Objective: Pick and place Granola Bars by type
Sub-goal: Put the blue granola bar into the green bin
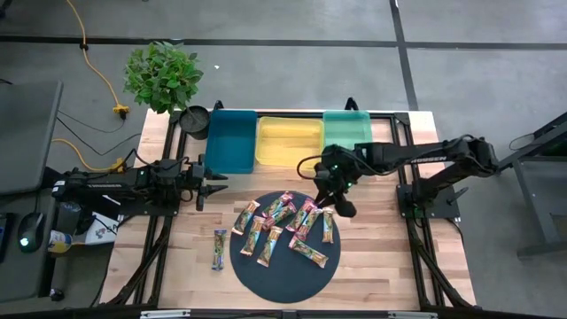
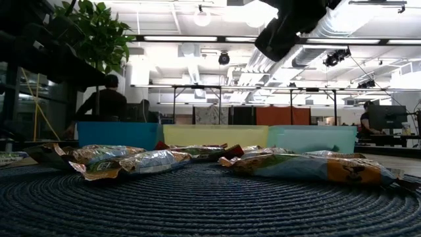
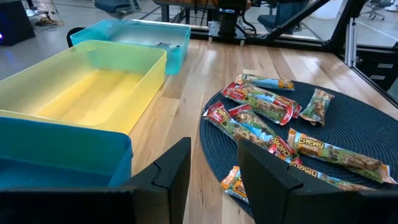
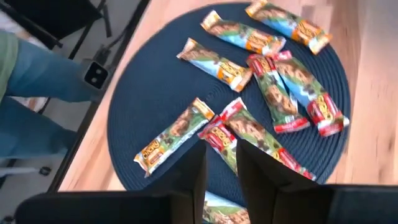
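The granola bars lie on the round mat beneath the right gripper, its fingers slightly parted, empty. Three trays stand beyond.

Nine slim, shiny-wrapped granola bars lie flat and scattered at varied angles across the far half of the dark round woven mat, some touching or overlapping, in red-pink and orange-tan-green wrappers. One blue-purple wrapped bar lies alone on the wooden desk, just beside the mat's left edge.
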`<action>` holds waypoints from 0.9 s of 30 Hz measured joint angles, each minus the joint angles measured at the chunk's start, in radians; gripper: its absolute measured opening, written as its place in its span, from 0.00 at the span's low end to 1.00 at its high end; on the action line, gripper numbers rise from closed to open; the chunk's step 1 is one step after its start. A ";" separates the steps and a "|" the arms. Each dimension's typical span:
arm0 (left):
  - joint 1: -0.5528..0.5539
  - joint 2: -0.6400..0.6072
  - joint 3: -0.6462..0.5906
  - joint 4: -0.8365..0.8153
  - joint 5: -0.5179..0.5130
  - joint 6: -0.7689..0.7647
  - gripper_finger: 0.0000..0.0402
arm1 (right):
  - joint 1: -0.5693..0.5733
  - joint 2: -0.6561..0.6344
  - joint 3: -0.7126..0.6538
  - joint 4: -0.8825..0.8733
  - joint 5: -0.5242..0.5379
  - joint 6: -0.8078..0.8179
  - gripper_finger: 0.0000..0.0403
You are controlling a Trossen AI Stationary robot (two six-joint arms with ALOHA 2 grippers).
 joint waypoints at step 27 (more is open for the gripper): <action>0.000 0.000 0.000 0.024 -0.053 -0.060 0.33 | 0.021 -0.281 -0.171 0.069 0.276 0.416 0.02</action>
